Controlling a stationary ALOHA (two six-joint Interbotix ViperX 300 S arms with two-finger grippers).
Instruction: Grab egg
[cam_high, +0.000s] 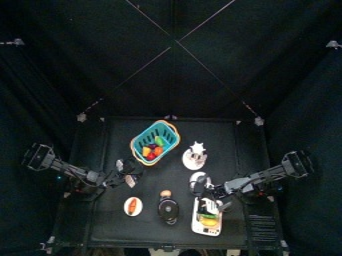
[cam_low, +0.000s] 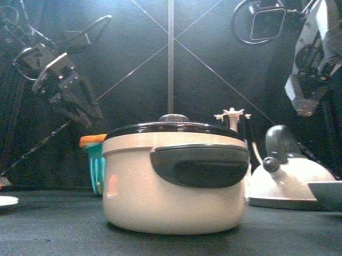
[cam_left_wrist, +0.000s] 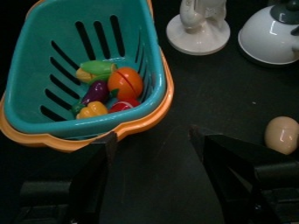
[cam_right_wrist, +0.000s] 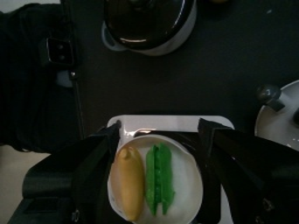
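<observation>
Egg (cam_left_wrist: 281, 134) lying bare on table right behind lidded pot, clear of teal basket's rim; left gripper (cam_left_wrist: 152, 149) jaws apart, empty, above gap between basket and egg; likely light, smooth, slippery, fragile — pinch gently across narrow middle.

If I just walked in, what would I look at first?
Probably the big white rice cooker with its black lid, standing right at the table's front edge and filling the front view. Next, the bright teal basket full of colourful toy fruit and vegetables, near the back of the table. The little tan egg lies on the black table right behind the cooker, close to the left gripper, whose jaws are open.
</observation>
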